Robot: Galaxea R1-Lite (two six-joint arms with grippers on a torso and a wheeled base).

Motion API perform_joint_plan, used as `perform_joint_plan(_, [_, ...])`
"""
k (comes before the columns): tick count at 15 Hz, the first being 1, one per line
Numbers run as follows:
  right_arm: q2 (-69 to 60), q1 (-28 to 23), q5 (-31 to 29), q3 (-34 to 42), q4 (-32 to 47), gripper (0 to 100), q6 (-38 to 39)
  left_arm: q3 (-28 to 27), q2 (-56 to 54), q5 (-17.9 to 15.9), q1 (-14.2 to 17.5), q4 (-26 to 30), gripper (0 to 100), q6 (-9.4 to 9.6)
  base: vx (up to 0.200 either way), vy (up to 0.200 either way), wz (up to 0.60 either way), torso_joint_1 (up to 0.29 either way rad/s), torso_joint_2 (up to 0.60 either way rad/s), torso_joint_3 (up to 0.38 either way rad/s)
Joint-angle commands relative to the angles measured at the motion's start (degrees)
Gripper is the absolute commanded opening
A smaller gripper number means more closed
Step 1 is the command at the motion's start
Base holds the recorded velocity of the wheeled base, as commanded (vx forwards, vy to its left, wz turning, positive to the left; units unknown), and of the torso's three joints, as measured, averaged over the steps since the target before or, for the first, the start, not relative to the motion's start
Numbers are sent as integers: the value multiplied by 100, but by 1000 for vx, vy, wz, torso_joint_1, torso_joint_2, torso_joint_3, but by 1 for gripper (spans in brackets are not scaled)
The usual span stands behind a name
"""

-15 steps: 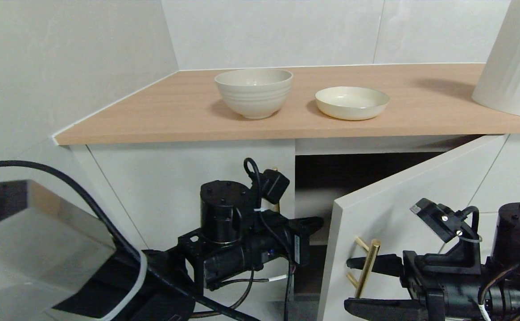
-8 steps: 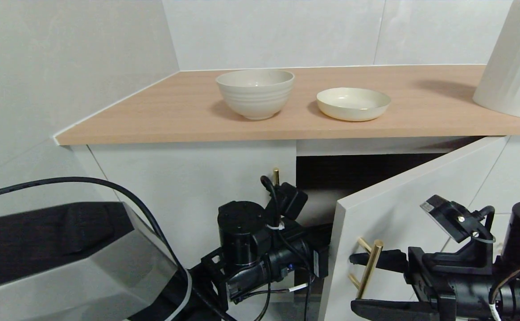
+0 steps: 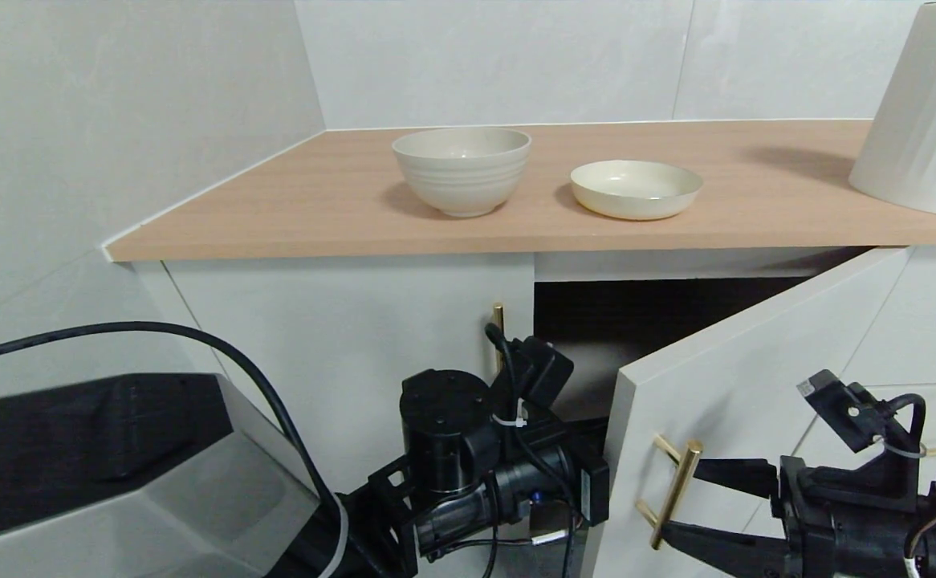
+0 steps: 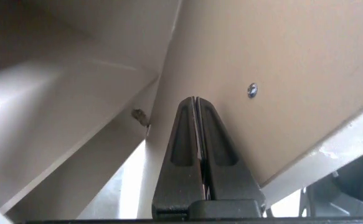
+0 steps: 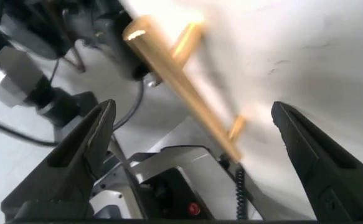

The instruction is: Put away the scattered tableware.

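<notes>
Reaching low before the cabinet, the right gripper stood spread wide, its fingers on either side of the brass handle of the half-open door and touching neither side of it. The left gripper lay behind that door, by its inner face, fingers pressed together on nothing. Up on the wooden counter the ribbed bowl sat upright beside the shallow dish, slightly apart. The cabinet's inside was too dark to judge.

left tool: low, closed tight | right tool: low, spread wide
</notes>
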Motion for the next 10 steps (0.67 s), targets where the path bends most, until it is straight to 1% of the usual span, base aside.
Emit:
perform_joint_plan(1, [-379, -205, -34, 157, 29, 100, -14, 7, -46, -4, -63, -6, 0, -3, 0, 0, 0, 0, 0, 0])
perform_joint_plan(2, [-678, -258, -34, 377, 56, 100, -5, 24, -54, -4, -72, -6, 0, -3, 0, 0, 0, 0, 0, 0])
perform_joint_plan(3, [-792, -328, -34, 438, 117, 100, -5, 42, -72, -4, -72, -6, 0, -3, 0, 0, 0, 0, 0, 0])
perform_joint_plan(5, [-1486, -592, -43, 456, 627, 100, -14, 182, -292, -4, -133, 47, 0, -3, 0, 0, 0, 0, 0, 0])
perform_joint_plan(7, [-1917, -733, -43, 263, 1163, 100, -22, 209, -450, -4, -195, 284, 0, -3, 0, 0, 0, 0, 0, 0])
perform_joint_plan(8, [-2137, -838, -61, 8, 1752, 100, -49, 226, -511, -4, -283, 451, 0, -3, 0, 0, 0, 0, 0, 0])
perform_joint_plan(9, [-2233, -882, -104, -124, 2051, 100, -163, 244, -511, -4, -344, 460, 0, -3, 0, 0, 0, 0, 0, 0])
perform_joint_plan(10, [-2339, -882, -702, -370, 2578, 100, -497, 235, -503, -4, -371, 469, 0, -3, 0, 0, 0, 0, 0, 0])
